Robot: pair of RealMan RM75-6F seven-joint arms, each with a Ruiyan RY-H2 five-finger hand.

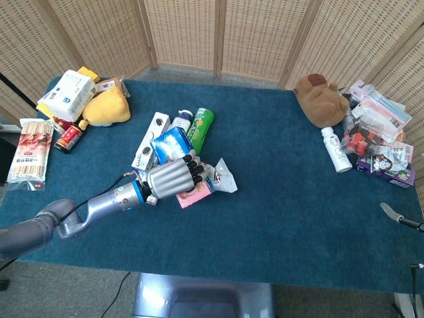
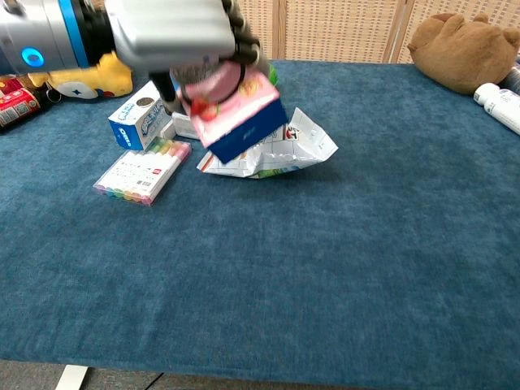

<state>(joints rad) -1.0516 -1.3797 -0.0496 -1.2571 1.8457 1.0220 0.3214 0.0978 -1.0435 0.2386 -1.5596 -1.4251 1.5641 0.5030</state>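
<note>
My left hand [image 1: 172, 177] grips a pink snack box [image 1: 195, 193] with a dark blue side and holds it tilted above the blue cloth. In the chest view the left hand [image 2: 175, 28] is at the top left, with the pink box [image 2: 241, 111] hanging over a crumpled white packet [image 2: 268, 154]. A pack of coloured markers [image 2: 142, 171] and a small blue box [image 2: 145, 122] lie just left of it. Only a grey sliver of my right hand [image 1: 395, 213] shows at the right edge, its fingers unreadable.
A green can [image 1: 201, 126] and a long white box [image 1: 151, 139] lie behind the hand. A yellow plush [image 1: 106, 109] and groceries fill the far left. A brown plush [image 1: 321, 99], a white bottle [image 1: 336, 149] and packets crowd the right.
</note>
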